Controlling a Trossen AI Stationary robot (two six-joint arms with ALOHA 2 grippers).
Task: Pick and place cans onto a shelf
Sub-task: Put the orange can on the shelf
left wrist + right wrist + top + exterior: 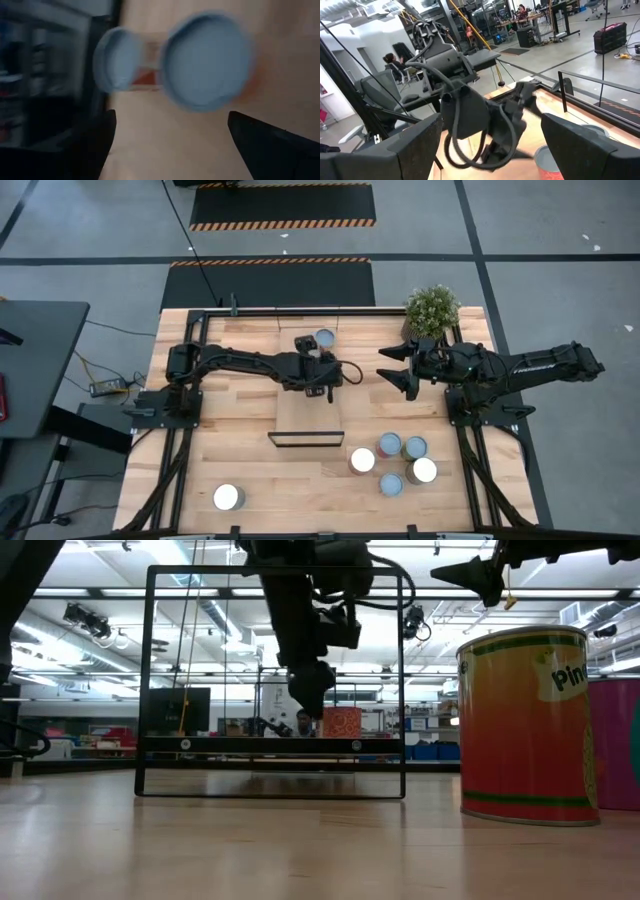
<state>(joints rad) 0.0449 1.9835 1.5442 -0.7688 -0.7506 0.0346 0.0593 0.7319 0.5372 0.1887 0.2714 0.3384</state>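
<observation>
The left gripper [322,376], fingers apart and empty, is moving over the shelf [305,415], near two cans [324,338] at its far end (right gripper [398,368] gaping, idle). A straight lift is probably safest before the table's near-right cluster [400,462] is approached.

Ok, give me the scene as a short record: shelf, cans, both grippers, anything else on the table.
shelf: light-wood board with black wire end frames, mid-table
cans on shelf: two pale-blue tops at its far end, one in clear sight from above, both in the left wrist view
cans on table: cluster of five near the right arm, one alone near the front left
left gripper: over the shelf's far end, fingers open
right gripper: raised, open, empty
other: potted plant, far right corner
</observation>
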